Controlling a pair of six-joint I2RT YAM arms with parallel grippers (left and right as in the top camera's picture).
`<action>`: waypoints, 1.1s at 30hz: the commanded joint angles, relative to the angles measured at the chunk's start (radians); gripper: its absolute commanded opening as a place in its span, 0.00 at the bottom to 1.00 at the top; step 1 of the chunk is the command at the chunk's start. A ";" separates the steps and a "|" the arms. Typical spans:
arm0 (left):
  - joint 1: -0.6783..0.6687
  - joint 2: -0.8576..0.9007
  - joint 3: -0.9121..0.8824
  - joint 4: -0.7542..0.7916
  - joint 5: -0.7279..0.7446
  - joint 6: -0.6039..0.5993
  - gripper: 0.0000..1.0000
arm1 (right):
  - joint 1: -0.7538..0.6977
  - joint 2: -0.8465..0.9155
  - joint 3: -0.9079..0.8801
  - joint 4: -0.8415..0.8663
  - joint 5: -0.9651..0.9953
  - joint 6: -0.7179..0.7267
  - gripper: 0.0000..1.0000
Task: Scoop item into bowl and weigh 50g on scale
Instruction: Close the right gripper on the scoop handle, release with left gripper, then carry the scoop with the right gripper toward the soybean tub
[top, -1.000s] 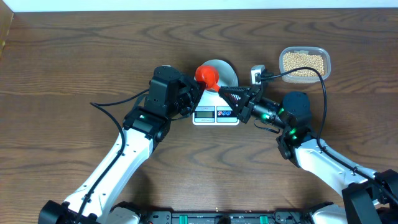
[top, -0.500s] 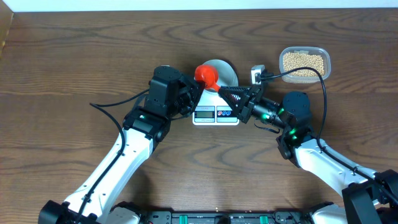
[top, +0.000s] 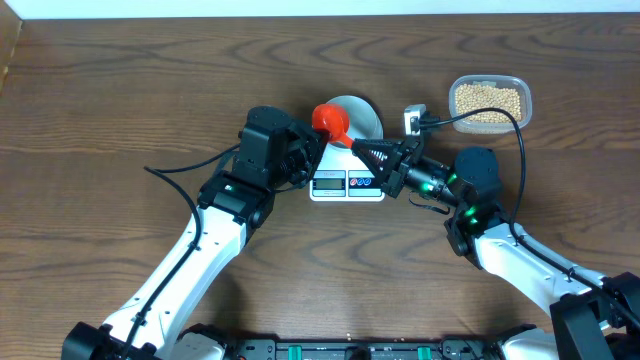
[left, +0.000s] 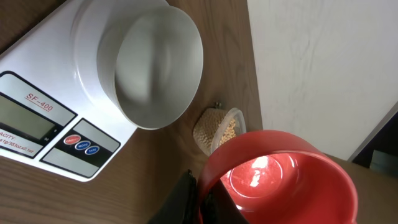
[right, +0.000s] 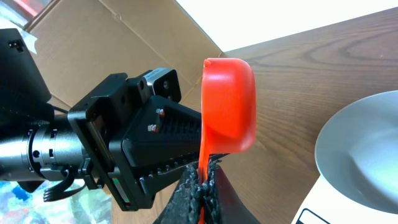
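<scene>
A red scoop (top: 331, 121) hangs empty just left of the empty pale bowl (top: 362, 116), which stands on the white scale (top: 347, 184). My left gripper (top: 316, 138) is shut on the scoop's cup rim (left: 280, 180). My right gripper (top: 359, 149) is shut on the scoop's thin handle (right: 230, 106). The beans lie in a clear tub (top: 489, 100) at the far right. The left wrist view shows the bowl (left: 152, 62), the scale (left: 37, 93) and the tub (left: 217, 129). The right wrist view shows the bowl's rim (right: 367, 155).
My right wrist camera, on a black cable (top: 415, 118), is between the bowl and the tub. A cardboard box (right: 93, 37) stands beyond the table's left edge. My left arm (right: 112, 149) faces the right wrist camera closely.
</scene>
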 joint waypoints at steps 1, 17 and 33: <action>-0.002 0.002 0.004 0.004 -0.018 -0.013 0.07 | 0.012 0.006 0.014 0.003 -0.009 0.002 0.01; -0.002 0.002 0.004 -0.003 -0.018 -0.011 0.41 | -0.100 0.006 0.014 -0.001 0.067 -0.079 0.01; -0.002 0.002 0.003 -0.112 -0.154 0.240 0.71 | -0.272 0.006 0.237 -0.022 0.157 -0.174 0.01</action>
